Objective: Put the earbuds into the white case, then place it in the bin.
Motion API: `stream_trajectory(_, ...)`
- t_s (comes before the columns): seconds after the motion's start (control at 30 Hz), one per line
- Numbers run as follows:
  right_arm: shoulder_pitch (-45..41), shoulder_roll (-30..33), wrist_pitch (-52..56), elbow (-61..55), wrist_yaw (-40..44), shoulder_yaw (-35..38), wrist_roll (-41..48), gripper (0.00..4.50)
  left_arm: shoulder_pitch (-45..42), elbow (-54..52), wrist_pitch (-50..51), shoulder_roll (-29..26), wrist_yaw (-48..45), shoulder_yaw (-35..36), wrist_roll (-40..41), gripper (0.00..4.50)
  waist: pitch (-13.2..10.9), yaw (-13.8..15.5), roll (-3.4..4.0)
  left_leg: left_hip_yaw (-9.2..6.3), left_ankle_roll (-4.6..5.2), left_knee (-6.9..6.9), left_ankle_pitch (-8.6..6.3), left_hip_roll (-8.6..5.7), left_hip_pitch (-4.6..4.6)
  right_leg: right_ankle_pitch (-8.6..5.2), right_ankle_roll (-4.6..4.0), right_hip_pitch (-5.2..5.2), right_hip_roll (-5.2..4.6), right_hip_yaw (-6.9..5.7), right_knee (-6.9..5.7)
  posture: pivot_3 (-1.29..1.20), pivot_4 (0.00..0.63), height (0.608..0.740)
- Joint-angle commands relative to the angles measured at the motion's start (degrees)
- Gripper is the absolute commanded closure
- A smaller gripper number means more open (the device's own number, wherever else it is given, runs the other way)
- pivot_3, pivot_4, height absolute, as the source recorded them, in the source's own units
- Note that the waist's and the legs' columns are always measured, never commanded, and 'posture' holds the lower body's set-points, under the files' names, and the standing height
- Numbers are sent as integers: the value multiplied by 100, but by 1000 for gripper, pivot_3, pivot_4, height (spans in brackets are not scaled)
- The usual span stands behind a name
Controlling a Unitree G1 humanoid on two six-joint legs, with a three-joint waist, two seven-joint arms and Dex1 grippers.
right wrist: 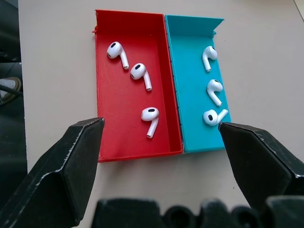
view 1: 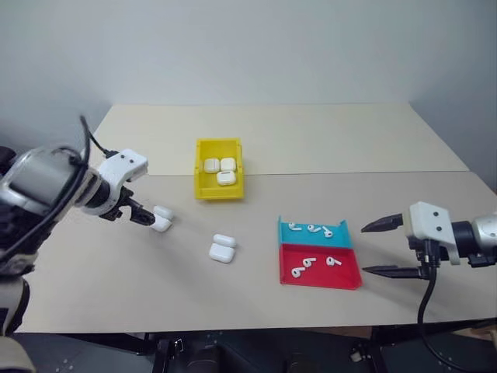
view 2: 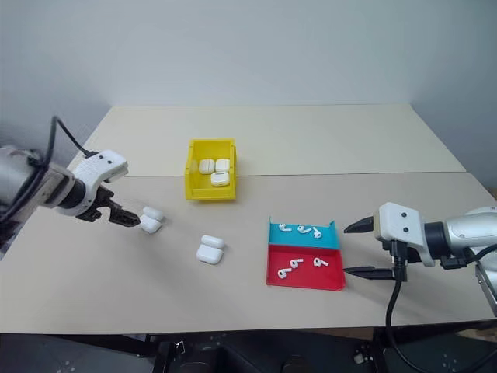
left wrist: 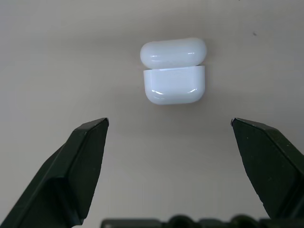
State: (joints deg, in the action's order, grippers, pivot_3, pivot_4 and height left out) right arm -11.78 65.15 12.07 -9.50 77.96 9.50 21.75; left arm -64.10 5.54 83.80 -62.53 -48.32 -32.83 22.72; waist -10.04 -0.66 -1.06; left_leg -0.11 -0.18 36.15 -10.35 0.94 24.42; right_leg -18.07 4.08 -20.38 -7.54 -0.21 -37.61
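Currently, the left gripper is held wide apart and empty just beside an open white case lying left of the yellow bin. Right of that bin, the right gripper is spread wide beside the tray where six earbuds lie.

A pale beige table carries everything. One open white case lies just ahead of the left gripper's wide-spread jaws, a second case farther on. The teal-and-red tray sits before the right gripper's parted jaws; the yellow bin stands beyond.
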Motion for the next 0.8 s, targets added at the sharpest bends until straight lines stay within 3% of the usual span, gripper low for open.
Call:
stream_trajectory(0.03,-186,81,32,11,67,31,44,40,-501,824,-156,312,-370,-421,-340,0,0,-2,0,0,0,1,0,0,0,0,0,0,0,0,-1,0,150,740)
stream_trajectory(0.2,-268,168,42,153,220,82,51,40,-663,1695,-630,813,-684,-825,-760,0,-1,-15,-2,1,0,4,0,1,3,0,0,-2,0,0,-1,0,150,740)
stream_trajectory(0.5,-196,261,131,122,289,248,109,40,-695,2646,-1224,1558,-880,-897,-1428,0,-3,-2,-4,-3,0,16,1,1,14,-1,1,-3,0,-3,-3,0,150,740)
stream_trajectory(0.8,-6,257,221,7,190,396,84,40,-760,3287,-1363,1801,-1234,-881,-1872,0,-3,-10,-5,-5,1,22,0,0,21,-1,1,-6,0,-6,-4,0,150,740)
